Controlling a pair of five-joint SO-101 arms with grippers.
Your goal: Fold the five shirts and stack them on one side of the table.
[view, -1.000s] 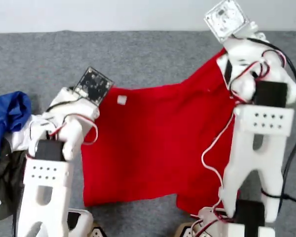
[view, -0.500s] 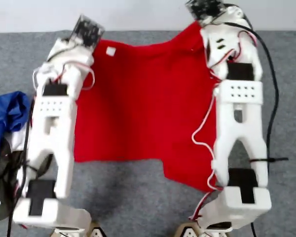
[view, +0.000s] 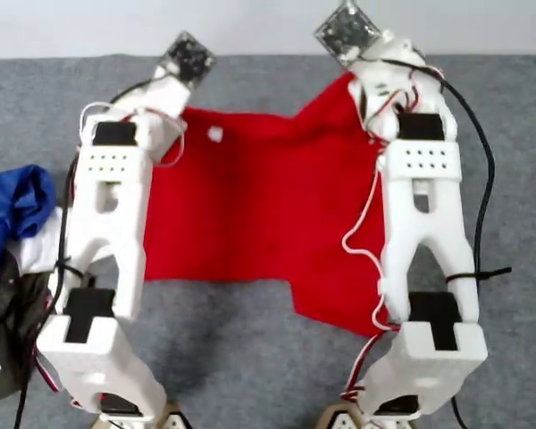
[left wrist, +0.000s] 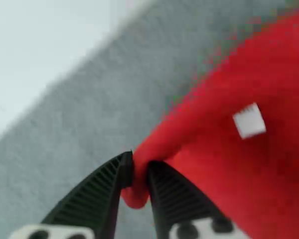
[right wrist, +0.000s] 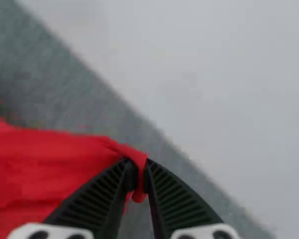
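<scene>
Red shirt (view: 250, 214) lies spread mid-table on grey felt (view: 205, 357). Left gripper (left wrist: 137, 169) is clamped on its far-left corner, right gripper (right wrist: 138, 174) clamped on the far-right corner. Both pinches look shallow, just a nub of cloth. Risk: an uneven pull slips one corner free and skews the fold. Blue garment (view: 13, 210) is heaped at the left edge.
</scene>
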